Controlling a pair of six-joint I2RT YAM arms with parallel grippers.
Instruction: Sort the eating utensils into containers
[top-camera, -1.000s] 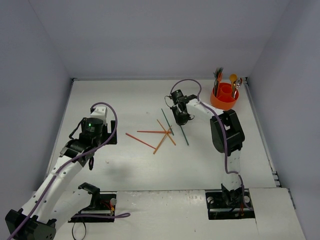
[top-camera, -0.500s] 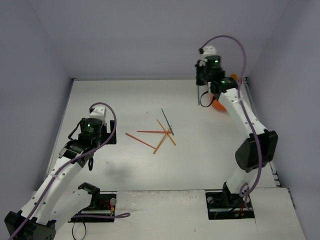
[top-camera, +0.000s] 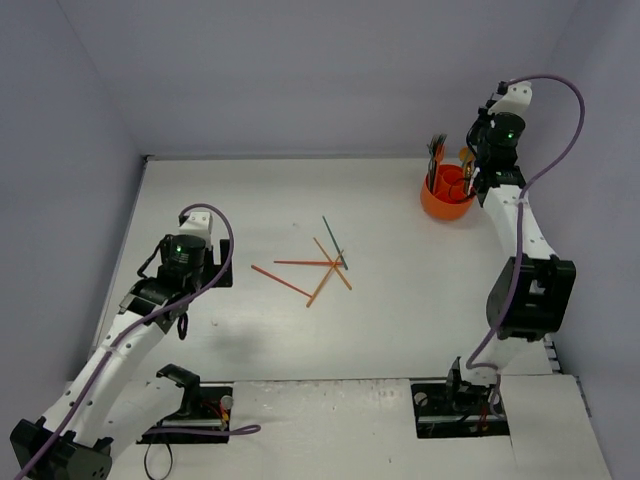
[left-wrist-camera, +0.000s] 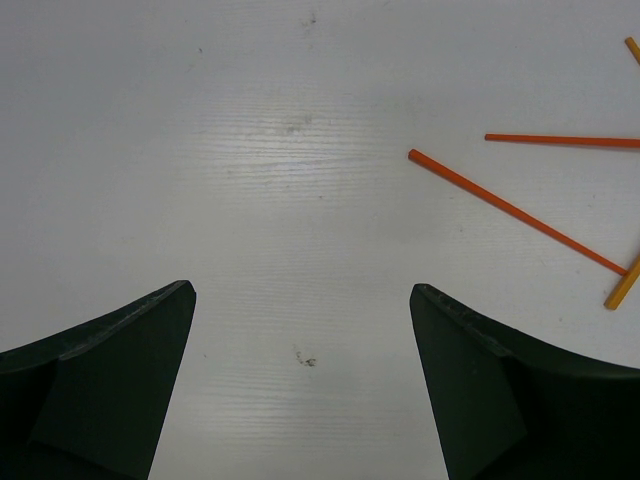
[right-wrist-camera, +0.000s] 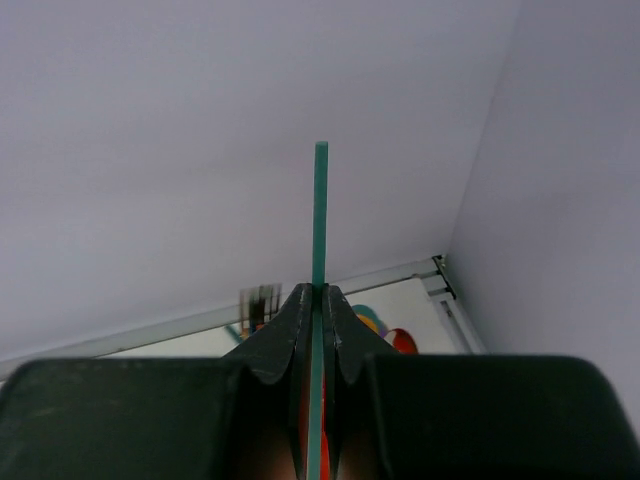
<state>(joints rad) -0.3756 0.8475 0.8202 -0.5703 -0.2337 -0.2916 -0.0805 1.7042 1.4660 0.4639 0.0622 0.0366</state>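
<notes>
My right gripper (right-wrist-camera: 317, 290) is shut on a thin teal stick (right-wrist-camera: 320, 200) that runs up between its fingers. In the top view that gripper (top-camera: 482, 119) hangs high at the back right, just over the orange container (top-camera: 445, 207). Dark forks (top-camera: 436, 152) and a yellow spoon (top-camera: 466, 156) stand in the container. Several orange sticks (top-camera: 300, 263) and one dark green stick (top-camera: 333, 238) lie crossed mid-table. My left gripper (left-wrist-camera: 300, 290) is open over bare table, left of the orange sticks (left-wrist-camera: 515, 212); in the top view it (top-camera: 188, 258) sits left of the pile.
Grey walls close in the table at the back and both sides. The container stands close to the back right corner (top-camera: 495, 160). A raised rail (top-camera: 530, 290) runs along the right edge.
The right arm has lifted the teal stick away from the pile and swung up and to the back right, over the container. The left arm has not moved.
</notes>
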